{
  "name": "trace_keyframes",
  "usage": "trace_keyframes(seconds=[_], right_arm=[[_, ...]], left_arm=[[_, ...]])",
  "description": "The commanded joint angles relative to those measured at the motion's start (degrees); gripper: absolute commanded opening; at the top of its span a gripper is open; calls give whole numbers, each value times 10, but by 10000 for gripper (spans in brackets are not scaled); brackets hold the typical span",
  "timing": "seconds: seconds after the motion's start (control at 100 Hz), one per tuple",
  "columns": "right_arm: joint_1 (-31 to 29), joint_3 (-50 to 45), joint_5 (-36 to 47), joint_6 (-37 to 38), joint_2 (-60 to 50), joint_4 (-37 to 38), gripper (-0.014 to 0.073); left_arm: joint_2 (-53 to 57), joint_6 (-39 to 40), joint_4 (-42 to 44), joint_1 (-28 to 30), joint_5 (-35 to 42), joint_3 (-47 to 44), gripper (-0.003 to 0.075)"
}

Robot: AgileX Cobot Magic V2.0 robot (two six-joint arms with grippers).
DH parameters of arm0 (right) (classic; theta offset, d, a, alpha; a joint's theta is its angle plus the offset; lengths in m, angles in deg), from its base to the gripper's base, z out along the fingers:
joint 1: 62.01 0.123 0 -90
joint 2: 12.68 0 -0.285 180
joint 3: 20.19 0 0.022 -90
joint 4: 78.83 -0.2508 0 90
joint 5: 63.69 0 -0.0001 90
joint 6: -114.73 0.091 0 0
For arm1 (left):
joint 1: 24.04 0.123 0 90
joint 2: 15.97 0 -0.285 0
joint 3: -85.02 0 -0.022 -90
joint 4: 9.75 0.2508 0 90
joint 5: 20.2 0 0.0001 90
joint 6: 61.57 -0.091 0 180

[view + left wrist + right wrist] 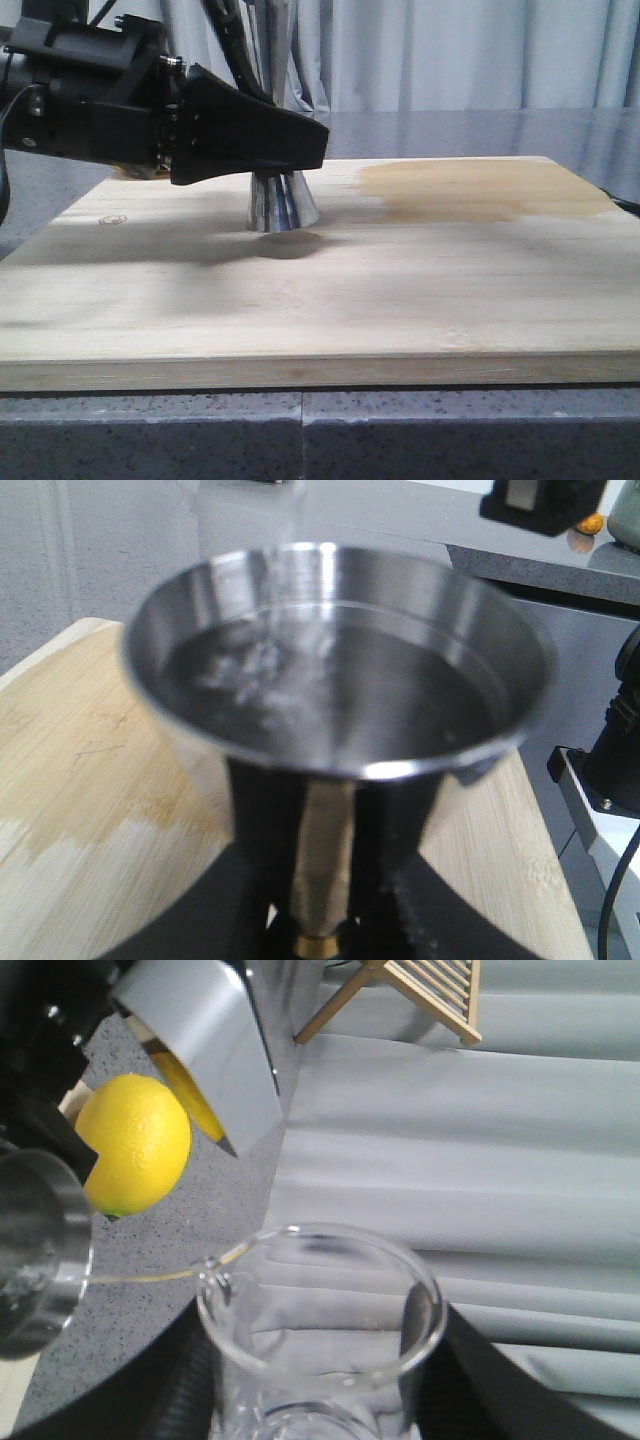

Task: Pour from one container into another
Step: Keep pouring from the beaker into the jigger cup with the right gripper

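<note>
Steel jigger (335, 670) is held upright just above the wooden board (400, 300), its lower cone clear of the wood in the front view, its waist hidden there behind the left gripper (300, 145). The left wrist view shows the two black fingers (395, 860) closed on the jigger at its narrow waist, just above the thin gold band (320, 945). The upper cup holds clear liquid, its surface disturbed by a thin stream (290, 540) falling into it from above. In the right wrist view the glass beaker (320, 1320) is tipped with its pouring lip turned toward the jigger rim, which lies close beside the lip at the edge of that view. The right gripper's dark fingers (500, 1380) sit against both sides of the beaker, holding it. A lemon (135, 1145) lies beyond on the grey speckled counter (200, 1230), with a wooden rack (420, 990) farther off.
</note>
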State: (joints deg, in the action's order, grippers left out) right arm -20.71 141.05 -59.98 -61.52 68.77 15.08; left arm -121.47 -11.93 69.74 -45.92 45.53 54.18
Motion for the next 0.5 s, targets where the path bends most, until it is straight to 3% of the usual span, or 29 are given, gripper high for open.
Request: trace_keyframes(seconds=[0.0, 0.49], right_arm=[[1, 23, -12, 22, -16, -13, 161], [1, 23, -37, 206, -16, -34, 161]], left_arm=[[28, 6, -15, -5, 115, 15, -1], [28, 6, -15, -5, 115, 15, -1]])
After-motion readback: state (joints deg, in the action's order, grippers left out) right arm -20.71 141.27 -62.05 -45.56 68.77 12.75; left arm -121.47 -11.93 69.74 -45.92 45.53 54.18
